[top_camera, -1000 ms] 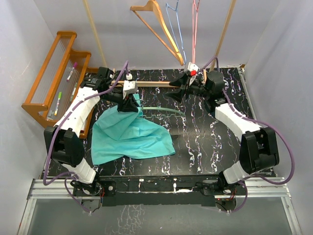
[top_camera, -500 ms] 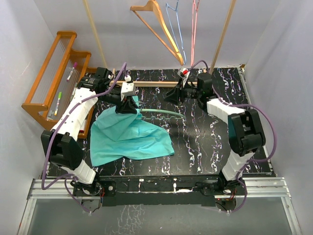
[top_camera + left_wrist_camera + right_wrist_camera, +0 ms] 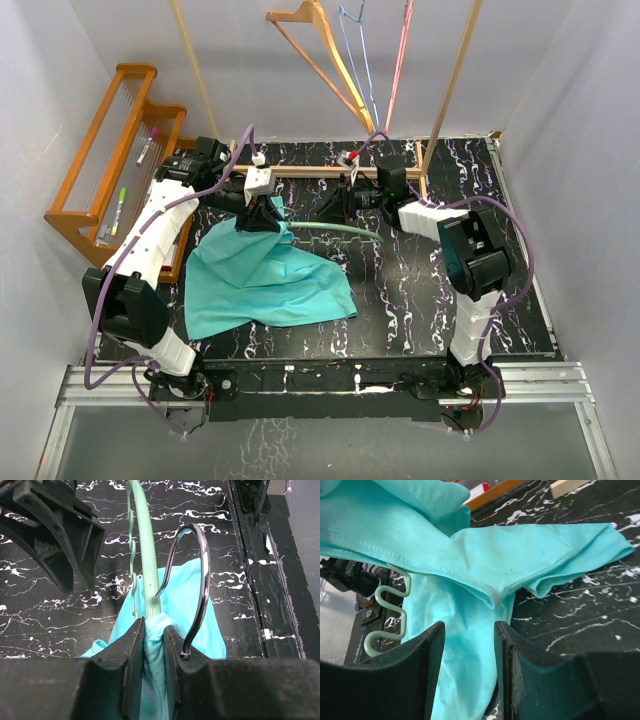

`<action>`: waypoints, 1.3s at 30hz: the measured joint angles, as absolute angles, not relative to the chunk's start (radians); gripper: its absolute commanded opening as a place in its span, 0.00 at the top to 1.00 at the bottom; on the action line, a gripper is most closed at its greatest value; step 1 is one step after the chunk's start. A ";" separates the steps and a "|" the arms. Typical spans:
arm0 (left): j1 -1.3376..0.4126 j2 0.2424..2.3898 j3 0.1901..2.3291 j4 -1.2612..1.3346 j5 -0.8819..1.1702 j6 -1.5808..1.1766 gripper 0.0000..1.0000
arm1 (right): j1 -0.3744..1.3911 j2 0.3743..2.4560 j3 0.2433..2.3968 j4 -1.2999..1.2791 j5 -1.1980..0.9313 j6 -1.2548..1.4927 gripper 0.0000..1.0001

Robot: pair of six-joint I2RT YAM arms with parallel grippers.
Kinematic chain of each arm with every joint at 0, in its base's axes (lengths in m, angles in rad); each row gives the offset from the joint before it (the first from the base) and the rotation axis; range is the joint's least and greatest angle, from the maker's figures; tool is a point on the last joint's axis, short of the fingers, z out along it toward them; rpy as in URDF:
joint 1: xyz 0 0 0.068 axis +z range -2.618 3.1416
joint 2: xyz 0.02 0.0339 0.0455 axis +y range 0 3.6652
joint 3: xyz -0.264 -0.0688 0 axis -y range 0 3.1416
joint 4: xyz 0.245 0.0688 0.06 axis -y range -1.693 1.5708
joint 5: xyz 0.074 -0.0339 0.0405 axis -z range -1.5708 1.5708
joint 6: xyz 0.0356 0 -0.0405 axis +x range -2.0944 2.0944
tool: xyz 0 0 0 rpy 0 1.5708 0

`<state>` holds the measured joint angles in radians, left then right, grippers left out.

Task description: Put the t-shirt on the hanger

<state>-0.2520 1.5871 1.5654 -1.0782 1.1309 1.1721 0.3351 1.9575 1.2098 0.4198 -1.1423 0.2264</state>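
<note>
A slatted orange-brown wooden rack (image 3: 95,160) stands at the far left, beside a black tabletop (image 3: 420,290) veined with white. The left pincer (image 3: 154,635) is clamped on a bunched fold of the soft teal t-shirt (image 3: 270,285), which lies crumpled over the tabletop's left half. The hanger (image 3: 146,555) is slim, smooth mint plastic with a wavy notched edge and a shiny chrome hook (image 3: 200,580). It rises from the cloth just beside that grip, its arm reaching right. The right pincer (image 3: 469,630) hovers near that arm, its dark jaws apart, holding nothing. A thick orange wooden hanger (image 3: 325,55), a blue wire hanger (image 3: 362,60) and a pink wire hanger (image 3: 400,60) hang at the back wall.
</note>
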 measured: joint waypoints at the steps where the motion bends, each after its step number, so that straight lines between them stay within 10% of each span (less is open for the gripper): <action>1: -0.252 1.587 1.565 -1.078 1.132 1.172 1.00 | 0.345 1.963 1.210 0.433 -1.150 0.237 0.54; 39: -0.260 1.554 1.571 -1.174 1.182 1.269 1.00 | 0.395 2.146 1.168 0.944 -1.212 0.607 0.58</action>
